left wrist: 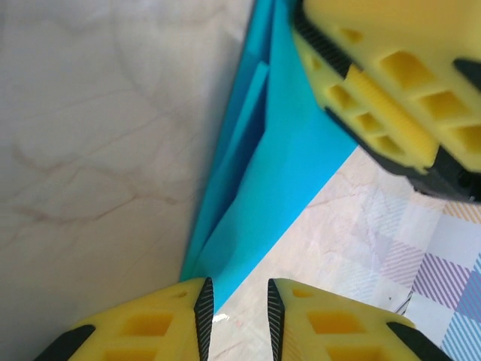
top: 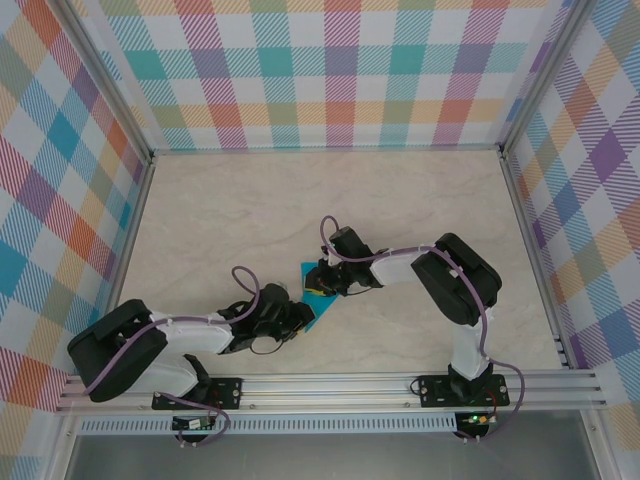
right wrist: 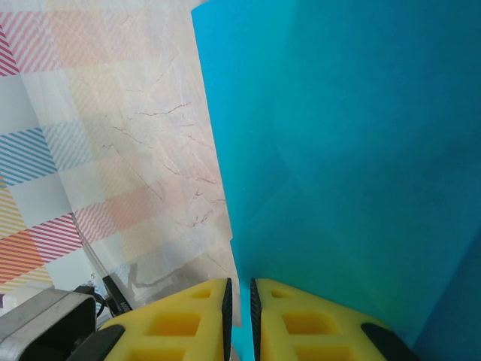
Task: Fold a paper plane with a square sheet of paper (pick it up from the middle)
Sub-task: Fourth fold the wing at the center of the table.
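The teal-blue sheet of paper is folded into layered flaps and lies on the table's middle front. In the left wrist view the paper narrows to a corner that ends beside my left fingertip. My left gripper is open, and bare table shows in its gap. My right gripper is slightly open at the paper's edge, which runs down between its pads. Its yellow fingers press on the paper's upper part. A paper plane is being folded from the sheet.
The marbled table is fenced by plaid walls on three sides. An aluminium rail with both arm bases runs along the near edge. Both arms reach inward, their wrists close together over the paper.
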Tool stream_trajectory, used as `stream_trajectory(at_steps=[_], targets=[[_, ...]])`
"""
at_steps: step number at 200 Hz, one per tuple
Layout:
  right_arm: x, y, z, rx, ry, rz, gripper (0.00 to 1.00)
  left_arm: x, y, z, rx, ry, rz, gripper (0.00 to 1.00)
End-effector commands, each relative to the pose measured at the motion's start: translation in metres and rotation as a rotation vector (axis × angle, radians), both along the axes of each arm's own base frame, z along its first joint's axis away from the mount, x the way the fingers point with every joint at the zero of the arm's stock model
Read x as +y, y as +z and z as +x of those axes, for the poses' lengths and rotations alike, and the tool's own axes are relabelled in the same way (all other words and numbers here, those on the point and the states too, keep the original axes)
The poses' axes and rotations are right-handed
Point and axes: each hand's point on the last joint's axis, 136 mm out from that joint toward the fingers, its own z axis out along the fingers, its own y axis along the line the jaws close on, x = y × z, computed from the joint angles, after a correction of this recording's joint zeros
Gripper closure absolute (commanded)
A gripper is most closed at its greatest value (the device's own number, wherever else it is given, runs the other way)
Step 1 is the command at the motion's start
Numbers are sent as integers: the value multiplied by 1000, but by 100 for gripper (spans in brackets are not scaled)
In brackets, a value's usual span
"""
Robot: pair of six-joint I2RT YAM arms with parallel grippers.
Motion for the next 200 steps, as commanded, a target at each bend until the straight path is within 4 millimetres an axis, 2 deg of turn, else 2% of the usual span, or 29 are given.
stream_trajectory(at_steps=[1,42,64,104,135,164,200], targets=[[-32,-58,-29,137,-13,-188,82,20,-21,-28,90,-35,93,71],[-32,-57,-28,139,-23,-188,82,9,2,-32,54,-99,21,71],[-32,-57,-29,148,-31,-185,82,21,13,-26,9,-39,30,71],[-33,-54,-37,182,-103,-182,82,43,50,-4,-153,87,-7,71],[-30,-49,-39,185,-137,-177,82,56,53,4,-179,155,-28,67],[-28,-47,-40,190,-152,-176,82,46,60,10,-203,130,-49,66],[-30,-45,-37,174,-141,-200,82,23,72,22,-235,84,-78,69]])
